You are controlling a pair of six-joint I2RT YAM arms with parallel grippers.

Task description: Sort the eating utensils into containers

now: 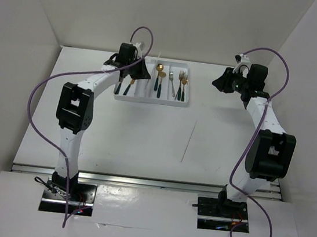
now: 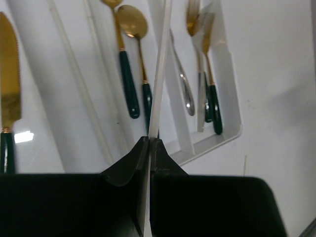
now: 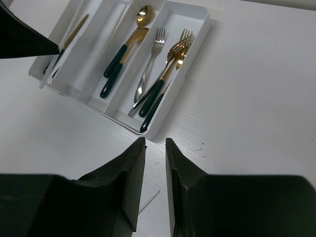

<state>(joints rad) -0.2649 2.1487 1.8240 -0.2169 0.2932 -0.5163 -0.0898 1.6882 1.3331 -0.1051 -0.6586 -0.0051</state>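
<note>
Left jaws pinch flat pale stick (image 2: 160, 74) | right jaws parted, empty

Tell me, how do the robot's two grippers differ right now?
The left gripper is shut on a thin pale stick; the right gripper holds nothing, its jaws slightly apart. The left gripper hangs over the white tray; the right gripper hangs over the table beside that tray. Both are black, with two fingers.

White tray (image 3: 190, 44), gold spoons (image 2: 132, 22) with dark green handles, silver fork (image 3: 148, 66), pale stick (image 2: 160, 69) in black left gripper (image 2: 149, 140), purple cables (image 1: 31, 102)
</note>
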